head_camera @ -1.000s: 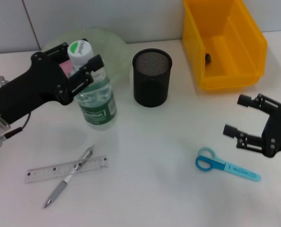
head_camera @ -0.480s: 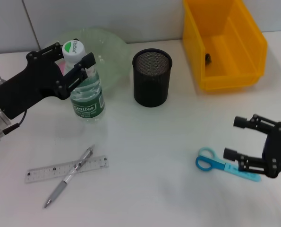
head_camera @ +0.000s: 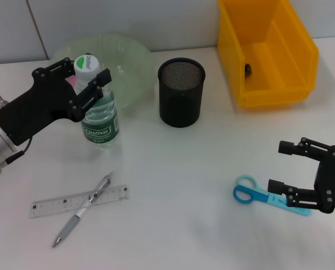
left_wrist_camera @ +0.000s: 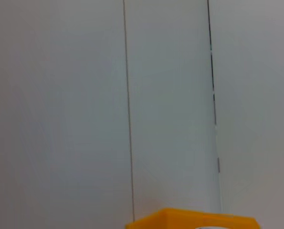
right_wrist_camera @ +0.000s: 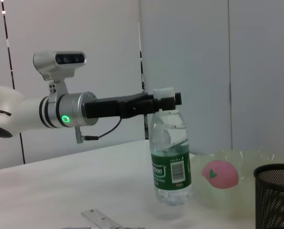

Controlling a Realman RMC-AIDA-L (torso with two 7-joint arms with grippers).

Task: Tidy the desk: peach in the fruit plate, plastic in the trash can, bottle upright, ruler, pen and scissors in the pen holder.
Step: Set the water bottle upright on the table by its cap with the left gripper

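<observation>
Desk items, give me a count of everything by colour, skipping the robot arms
Green: 2, the fruit plate and the bottle
Pink: 1, the peach
Black: 1, the pen holder
Yellow: 1, the bin
Blue: 1, the scissors
Clear: 1, the ruler
Silver: 1, the pen
Total: 8

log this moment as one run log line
left gripper: shut on water bottle, upright just above desk | right gripper: open over scissors | ruler, pen: untouched
</observation>
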